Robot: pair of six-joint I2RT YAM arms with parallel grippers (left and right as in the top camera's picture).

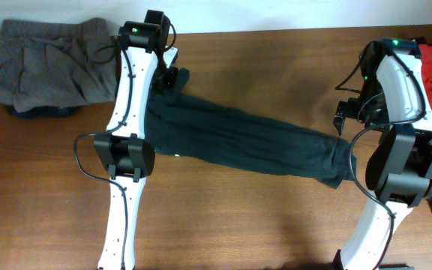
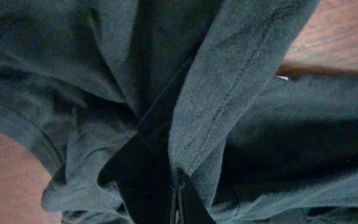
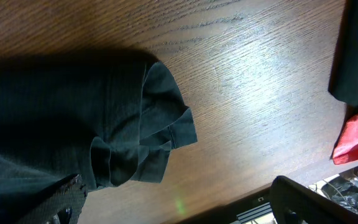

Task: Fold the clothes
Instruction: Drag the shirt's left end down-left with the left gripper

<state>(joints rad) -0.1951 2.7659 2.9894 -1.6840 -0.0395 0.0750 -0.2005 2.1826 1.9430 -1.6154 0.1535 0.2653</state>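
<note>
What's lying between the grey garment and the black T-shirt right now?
In the overhead view, only the left arm and bare wooden table; the grey garment and black T-shirt lie apart.

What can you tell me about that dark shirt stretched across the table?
The shirt is black, soft knit cloth with stitched hems, not yet folded. It is bunched into a long wrinkled band lying slantwise across the wooden table. The left hand is shut on a fold at its far end. Its other end, with a crumpled hemmed edge, rests on the wood beside the open right hand.
</note>
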